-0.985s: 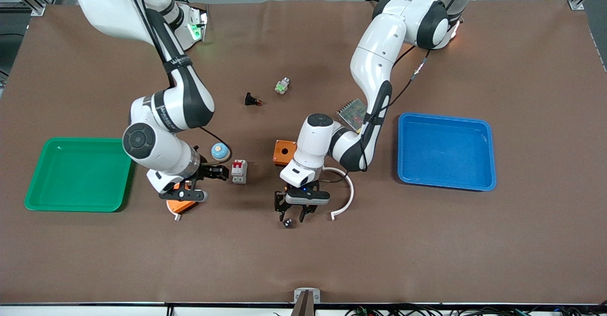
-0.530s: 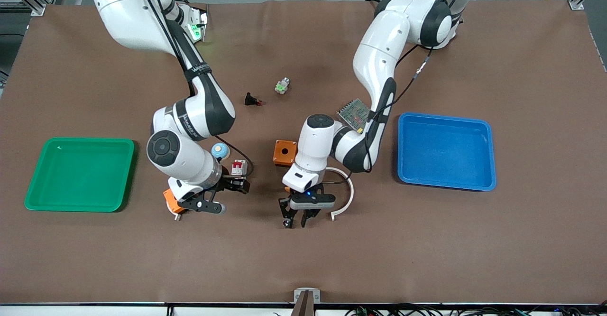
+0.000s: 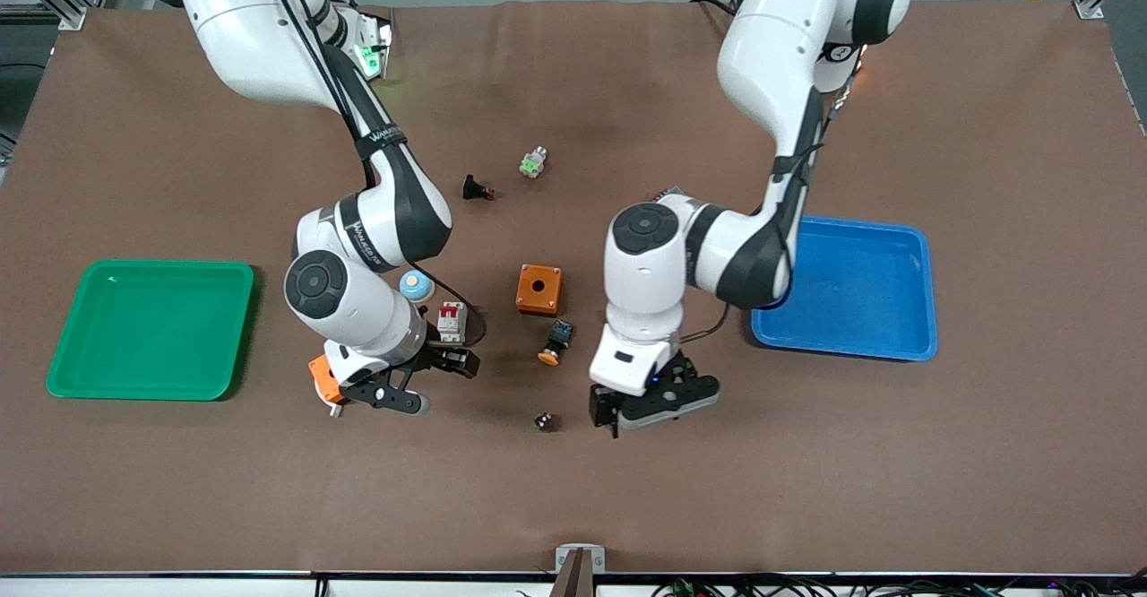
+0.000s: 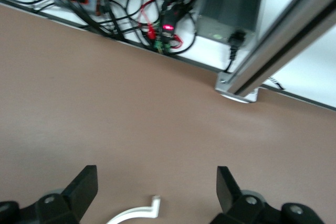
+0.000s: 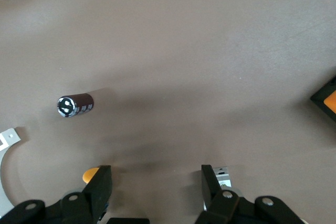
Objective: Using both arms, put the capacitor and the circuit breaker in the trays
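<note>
Brown table [image 3: 986, 454], both grippers' jaws wide, empty

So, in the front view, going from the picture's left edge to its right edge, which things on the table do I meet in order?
Green tray → circuit breaker → orange box → blue tray.

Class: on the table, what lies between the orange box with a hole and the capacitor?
A black push button with an orange cap lies between the orange box and the capacitor, touching neither. The front view shows this.
</note>
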`<state>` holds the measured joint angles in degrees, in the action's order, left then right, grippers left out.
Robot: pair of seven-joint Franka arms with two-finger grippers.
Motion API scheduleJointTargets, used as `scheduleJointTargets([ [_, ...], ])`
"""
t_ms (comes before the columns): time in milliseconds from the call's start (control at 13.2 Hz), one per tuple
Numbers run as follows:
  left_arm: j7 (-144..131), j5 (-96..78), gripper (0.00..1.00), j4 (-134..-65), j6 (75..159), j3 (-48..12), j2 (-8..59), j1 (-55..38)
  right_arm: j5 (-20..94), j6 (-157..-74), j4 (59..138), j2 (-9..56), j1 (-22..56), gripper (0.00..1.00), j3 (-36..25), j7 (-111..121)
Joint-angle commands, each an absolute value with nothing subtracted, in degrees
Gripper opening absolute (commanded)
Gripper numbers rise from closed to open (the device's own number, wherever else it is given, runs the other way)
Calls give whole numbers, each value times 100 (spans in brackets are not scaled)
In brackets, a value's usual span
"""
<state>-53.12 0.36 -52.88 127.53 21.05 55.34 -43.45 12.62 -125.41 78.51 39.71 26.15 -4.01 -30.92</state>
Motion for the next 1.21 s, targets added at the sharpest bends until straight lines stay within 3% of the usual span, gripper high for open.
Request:
scheduleJointTargets([
  [0,-4852,-157,100,-6754,12219,1855,4048,-4123,1389,-12445,7717,3955,2628,78,-396,-3164],
  [379,-2773,-97,100,-8970,11990,1872,1876,-3614,1345,-11937,7726,3718,2637,79,-404,-3173],
  [606,-1085,-9,100,-9114,10578,1898,1154,-3236,1310,-11471,7726,3464,2628,80,-431,-3182],
  [833,-109,0,100,-9184,9794,1863,433,-2753,1301,-10813,7726,3121,2567,82,-474,-3173],
  [1136,35,0,100,-9920,9747,1863,-525,-2523,1283,-10328,7726,2664,2549,84,-606,-3173],
])
